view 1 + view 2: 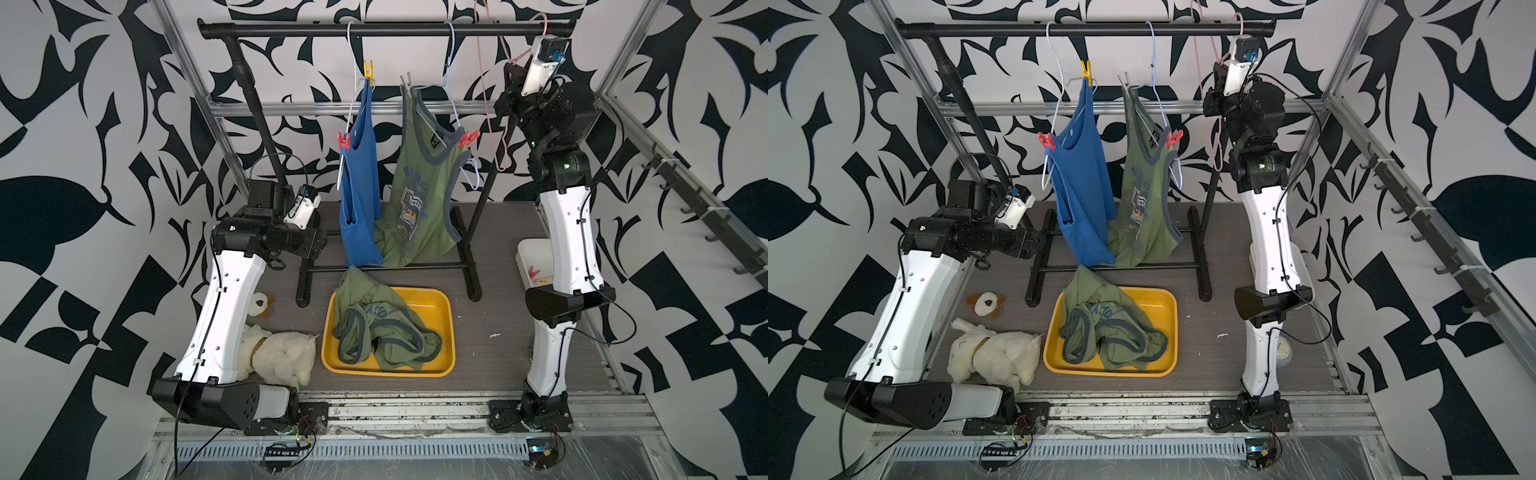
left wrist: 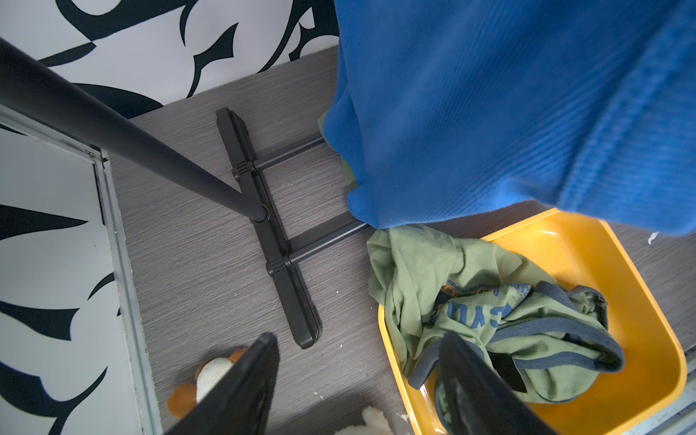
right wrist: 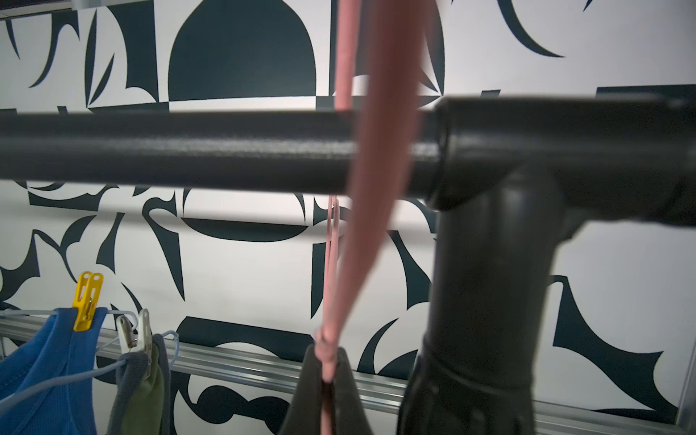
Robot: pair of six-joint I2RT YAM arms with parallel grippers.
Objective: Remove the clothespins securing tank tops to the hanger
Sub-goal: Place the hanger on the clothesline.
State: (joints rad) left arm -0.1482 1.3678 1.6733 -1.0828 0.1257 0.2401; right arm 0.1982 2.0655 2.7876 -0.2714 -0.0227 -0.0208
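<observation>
Near the tabletop's front edge, one olive green tank top (image 1: 382,332) lies crumpled in the yellow plastic tray (image 1: 442,324). The left gripper (image 2: 357,346) hangs wide and empty by the rack's left foot. Behind, the bright blue tank top (image 1: 359,199) and printed olive tank top (image 1: 424,195) are pegged with a yellow clothespin (image 1: 368,70), a grey clothespin (image 1: 406,83) and two coral-red clothespins (image 1: 343,141). The right gripper (image 3: 325,354) is pinching a bare pink hanger (image 3: 376,150) at the black rail's (image 1: 415,30) right end. Next, I'd guess: let go, squeeze a peg.

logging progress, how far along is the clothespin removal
Done: one olive tank top lies in the yellow tray. In hand: right gripper shut on the bare pink hanger; left gripper open, empty. Left: yellow clothespin and red clothespin on the blue tank top, grey clothespin and another red clothespin on the hanging olive tank top.
</observation>
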